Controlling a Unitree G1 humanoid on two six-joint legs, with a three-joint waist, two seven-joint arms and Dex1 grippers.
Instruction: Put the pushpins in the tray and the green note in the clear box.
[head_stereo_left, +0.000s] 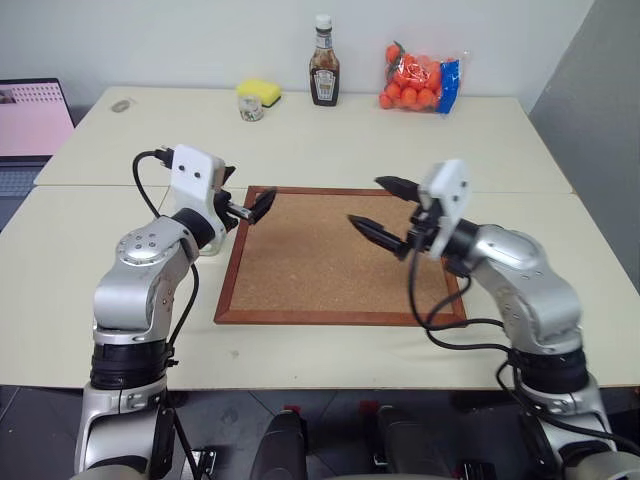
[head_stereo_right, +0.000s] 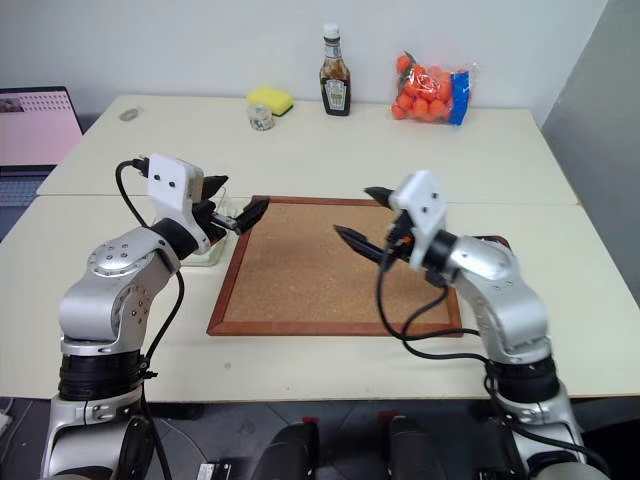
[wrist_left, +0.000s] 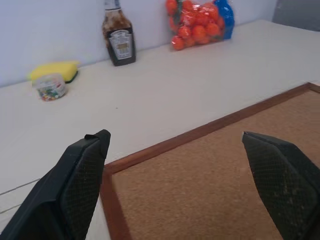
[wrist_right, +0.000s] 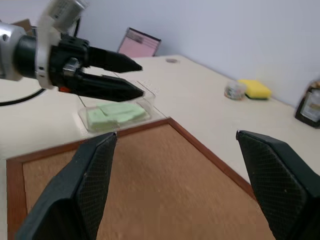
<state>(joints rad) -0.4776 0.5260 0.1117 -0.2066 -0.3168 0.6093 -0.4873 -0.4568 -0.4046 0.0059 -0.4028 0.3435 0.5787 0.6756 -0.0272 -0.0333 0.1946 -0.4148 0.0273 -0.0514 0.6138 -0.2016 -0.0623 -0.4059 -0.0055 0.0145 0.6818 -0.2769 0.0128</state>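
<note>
Green note (wrist_right: 117, 114) lies inside clear box (wrist_right: 150, 98) beside corkboard (wrist_right: 150, 185).

Silver arm shells, black joints and cables, white wrist boxes, black textured fingers (wrist_left: 82, 185).

You have a corkboard (head_stereo_left: 330, 255) of rough, grainy matt cork in a smooth reddish wood frame; the counter (head_stereo_left: 300, 150) looks smooth, matt and cream; the clear box (wrist_right: 120, 112) is glossy transparent plastic holding flat pale-green paper; each pincer's fingers (wrist_left: 85, 180) show black, matt, cross-hatched pads; the arm shells look satin grey metal.
</note>
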